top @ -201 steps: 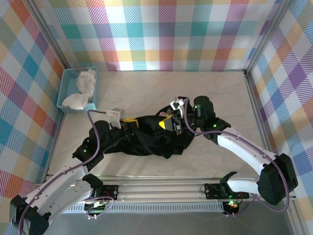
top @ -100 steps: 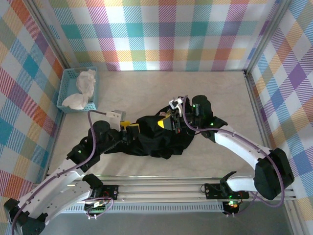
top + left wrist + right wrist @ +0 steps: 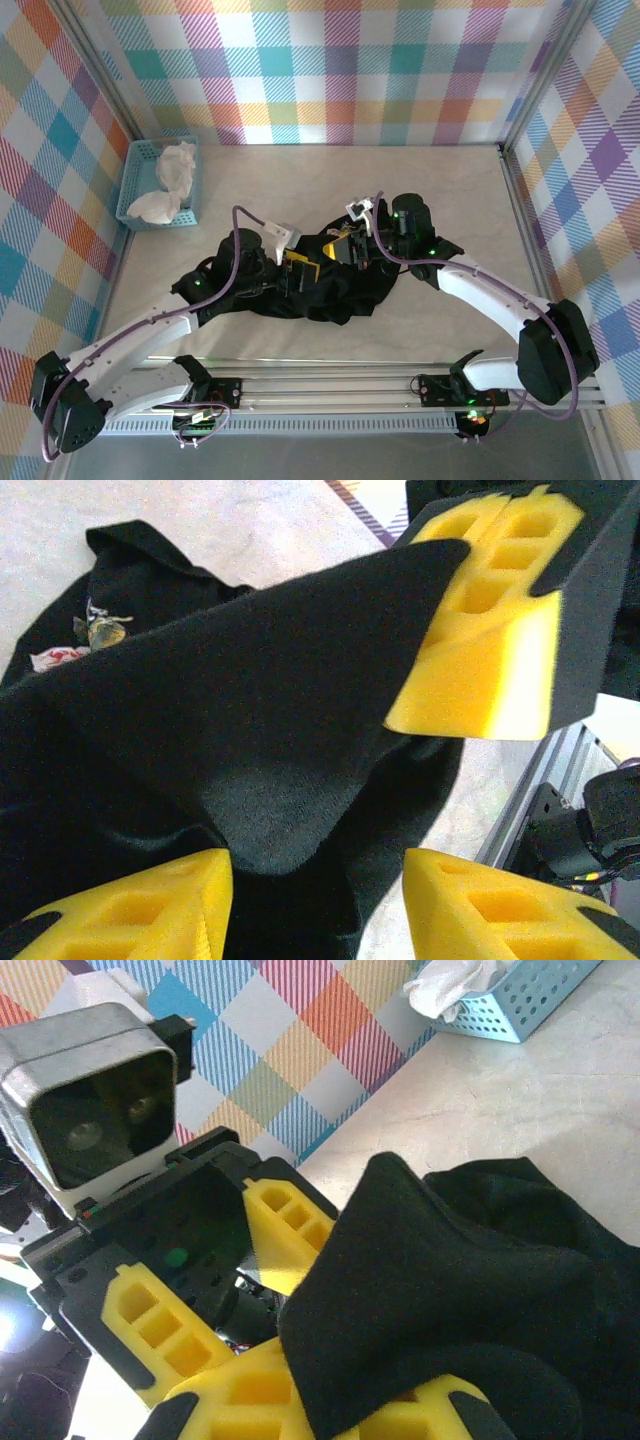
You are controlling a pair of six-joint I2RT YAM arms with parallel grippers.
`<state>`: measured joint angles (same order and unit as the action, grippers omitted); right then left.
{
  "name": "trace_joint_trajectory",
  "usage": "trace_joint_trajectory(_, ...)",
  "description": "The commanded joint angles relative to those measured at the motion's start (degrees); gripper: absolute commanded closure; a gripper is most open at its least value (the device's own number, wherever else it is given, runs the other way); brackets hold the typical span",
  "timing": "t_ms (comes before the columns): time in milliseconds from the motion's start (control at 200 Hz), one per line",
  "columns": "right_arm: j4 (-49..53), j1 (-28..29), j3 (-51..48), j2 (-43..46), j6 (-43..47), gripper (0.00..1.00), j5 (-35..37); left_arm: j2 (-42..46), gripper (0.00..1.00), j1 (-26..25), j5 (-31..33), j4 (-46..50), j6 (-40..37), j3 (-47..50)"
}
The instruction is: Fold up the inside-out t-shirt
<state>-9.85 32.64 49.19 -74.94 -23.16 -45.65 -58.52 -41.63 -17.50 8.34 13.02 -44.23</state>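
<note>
Shifting the left claw (image 3: 300, 268) rightward along the t-shirt (image 3: 330, 292) since a second ago, bringing it just beside the right claw (image 3: 340, 249). Holding the left claw's jaws spread around a raised peak of black fabric without pinching it. Clamping that peak in the right claw, pressed together on the cloth. Lying crumpled in the middle of the surface (image 3: 330, 175), showing no fold yet; judging spreading, smoothing and folding as all remaining.
</note>
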Motion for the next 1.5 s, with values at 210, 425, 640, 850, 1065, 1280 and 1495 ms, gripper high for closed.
trace_joint_trajectory(210, -1.08, -0.48, 1.47, 0.88, 0.31, 1.0, -0.55, -2.46, 0.68, -0.41, 0.89, -1.66, -0.79, -3.08)
trace_joint_trajectory(425, 0.37, -0.56, 1.42, 1.49, 1.27, 1.0, 0.13, -2.08, 0.92, -0.46, 1.3, -1.29, -1.41, -3.57)
trace_joint_trajectory(640, 3.57, -0.56, 1.86, 2.84, 3.98, 1.0, 3.41, 2.59, 1.0, -0.16, -0.62, -1.6, -0.18, -2.64)
trace_joint_trajectory(850, 9.17, -0.56, 3.95, 3.02, 6.41, 0.73, 7.72, 4.8, 1.0, 2.15, -6.36, -3.72, 5.73, -2.83)
trace_joint_trajectory(1065, 23.48, -0.39, 7.59, 5.42, 12.48, 0.57, 22.05, 5.17, 1.0, 5.72, -5.68, -4.83, 16.59, -3.58)
trace_joint_trajectory(1280, 19.58, 2.69, 2.18, 10.96, 17.64, 0.4, 18.28, 4.8, 1.0, 7.5, -5.92, -5.67, 21.21, -3.78)
trace_joint_trajectory(1495, 16.79, 12.84, -0.58, 10.47, 22.18, 0.47, 20.95, 4.13, 1.0, 8.58, -4.97, -5.38, 22.38, -4.47)
